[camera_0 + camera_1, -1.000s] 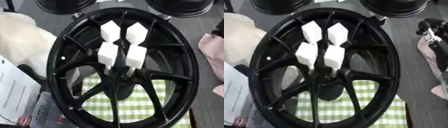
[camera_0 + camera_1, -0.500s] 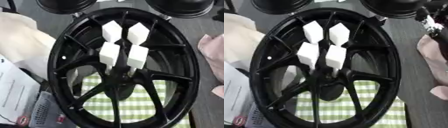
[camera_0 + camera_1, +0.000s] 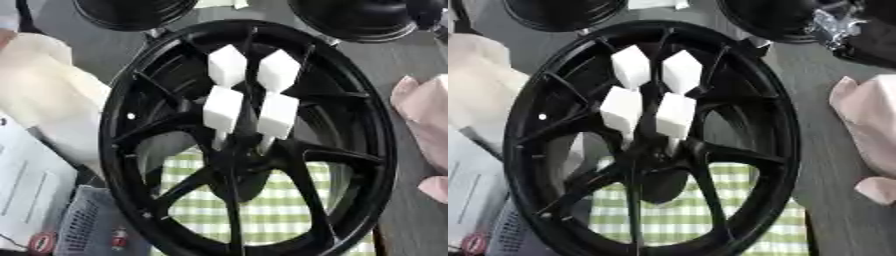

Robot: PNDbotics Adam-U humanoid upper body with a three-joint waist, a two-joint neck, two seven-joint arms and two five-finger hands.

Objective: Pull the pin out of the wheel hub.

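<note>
A black spoked wheel [image 3: 114, 125] lies flat on the table. From its hub [image 3: 236, 157] stand several pins with white block heads: two far ones [image 3: 227, 65] [image 3: 278, 70] and two near ones [image 3: 222, 109] [image 3: 278, 116]. My right hand [image 3: 842, 27], black with silver parts, shows at the upper right corner of both eye views. It is well apart from the wheel and the pins, and its fingers are too blurred to read. My left hand is in no view.
Under the wheel lies a green-and-white checked cloth [image 3: 271, 200]. Two more black wheels [image 3: 131, 12] [image 3: 359, 20] sit at the far edge. A pink cloth [image 3: 424, 110] lies right, a cream cloth [image 3: 44, 85] left, with papers [image 3: 26, 190] and a grey mesh item [image 3: 83, 225] at the lower left.
My right hand has moved from the right edge up toward the upper right corner, away from the wheel. The wheel and its pins have stayed put.
</note>
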